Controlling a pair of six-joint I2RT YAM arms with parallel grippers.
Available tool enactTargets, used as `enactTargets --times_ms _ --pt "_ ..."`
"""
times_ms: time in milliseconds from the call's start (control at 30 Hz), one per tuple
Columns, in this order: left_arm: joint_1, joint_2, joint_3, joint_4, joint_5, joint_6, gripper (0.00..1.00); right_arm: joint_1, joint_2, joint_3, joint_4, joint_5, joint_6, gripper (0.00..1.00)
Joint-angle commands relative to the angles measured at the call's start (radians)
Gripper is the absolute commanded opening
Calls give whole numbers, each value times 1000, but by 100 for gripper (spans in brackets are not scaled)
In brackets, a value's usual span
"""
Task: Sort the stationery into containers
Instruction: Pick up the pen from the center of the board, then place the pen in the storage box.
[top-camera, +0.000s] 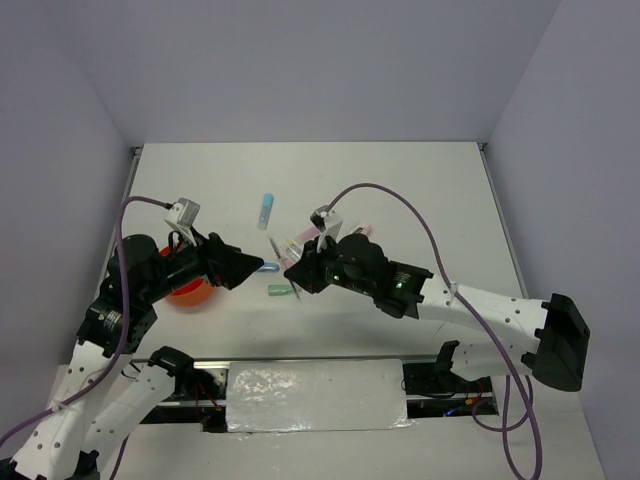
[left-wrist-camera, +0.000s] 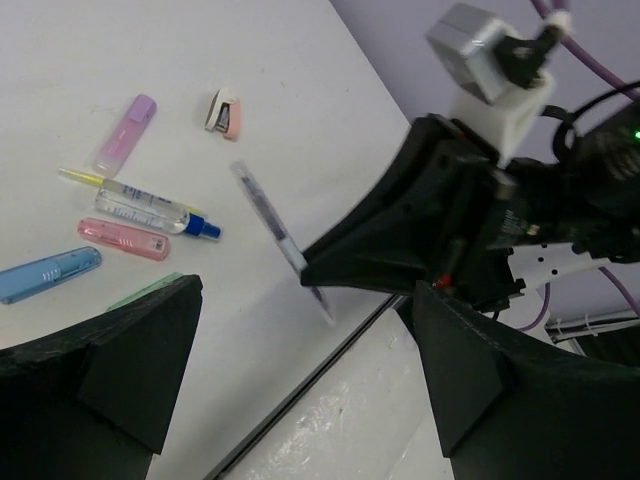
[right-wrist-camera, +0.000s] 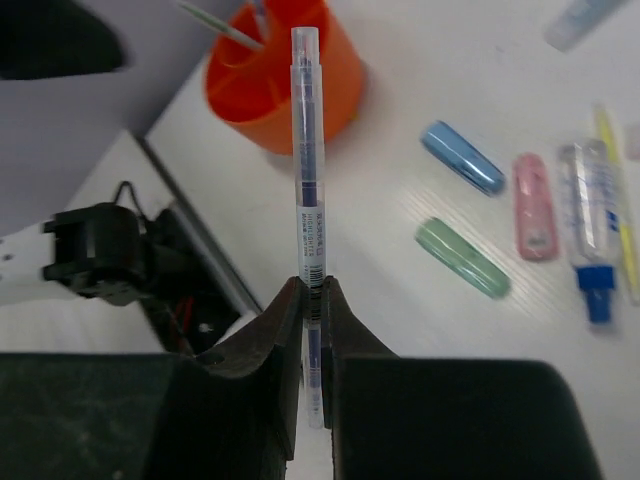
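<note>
A: How far along are we?

B: Early. The orange cup (right-wrist-camera: 285, 95) holds a couple of thin items. My right gripper (right-wrist-camera: 312, 290) pinches a clear pen (right-wrist-camera: 305, 150) aloft, aimed cupward. My left gripper (top-camera: 248, 270) gapes, empty. The pastel pieces (right-wrist-camera: 462, 258) and the blue-tipped pen (right-wrist-camera: 587, 230) lie on the desk (right-wrist-camera: 420, 120).

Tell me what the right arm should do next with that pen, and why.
Probably hold the clear pen out for the left gripper to take, then let go. The right gripper is shut on it in the air, and the left one is open and empty.
</note>
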Motion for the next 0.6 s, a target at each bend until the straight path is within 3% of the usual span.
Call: enactTargets --times_ms 0,200,300,333,433,500,567 --pt "6 9 34 50 -39 5 98 55 -36 18 192 -62 -4 0" --pt "6 29 28 39 -33 25 91 149 14 111 205 -82 -94 0" --pt "6 11 22 56 -19 24 74 172 42 134 206 -86 -109 0" --pt "6 6 25 55 -12 24 61 177 47 140 206 -82 -113 0" --pt "6 7 40 32 2 30 37 177 54 149 223 -79 -113 0" --pt "6 6 43 22 5 35 30 177 67 163 219 -79 -119 0" --pt "6 3 48 18 7 39 17 178 74 183 216 -84 -123 0"
